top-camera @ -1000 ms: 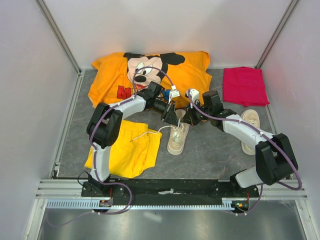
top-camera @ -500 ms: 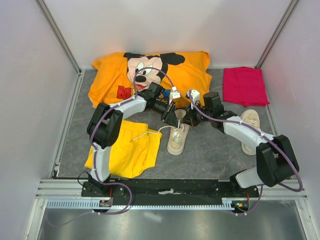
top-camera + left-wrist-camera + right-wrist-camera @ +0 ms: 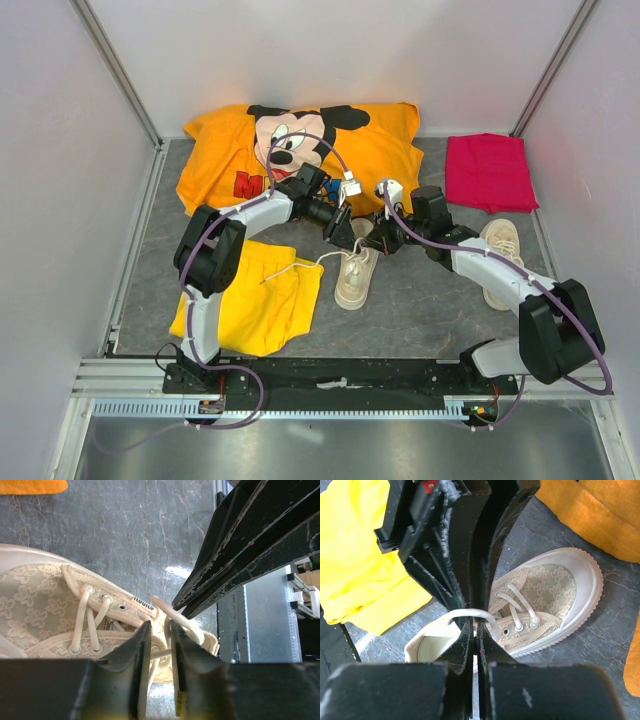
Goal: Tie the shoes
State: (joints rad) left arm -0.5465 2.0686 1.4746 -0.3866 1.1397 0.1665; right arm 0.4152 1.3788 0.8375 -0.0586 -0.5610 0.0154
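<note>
One cream-beige shoe (image 3: 356, 277) lies mid-table, toe towards the back. Both grippers meet over its lacing. My right gripper (image 3: 376, 241) is shut on a loop of white lace (image 3: 470, 614) above the shoe's tongue (image 3: 520, 605). My left gripper (image 3: 346, 236) is just left of it, with its jaws a narrow gap apart (image 3: 160, 630) over the eyelets (image 3: 95, 615). A lace strand (image 3: 161, 652) crosses behind that gap. The right gripper's fingers (image 3: 235, 565) show in the left wrist view, pinching the lace. The second shoe (image 3: 499, 262) lies at the right, untouched.
Yellow shorts (image 3: 248, 298) lie left of the shoe with a loose lace end (image 3: 290, 268) trailing over them. An orange cartoon shirt (image 3: 300, 145) lies at the back and a folded pink cloth (image 3: 488, 172) at the back right. Walls close in on three sides.
My right arm has shifted slightly to the right, with its gripper staying at the lace. The left arm and both shoes have barely moved.
</note>
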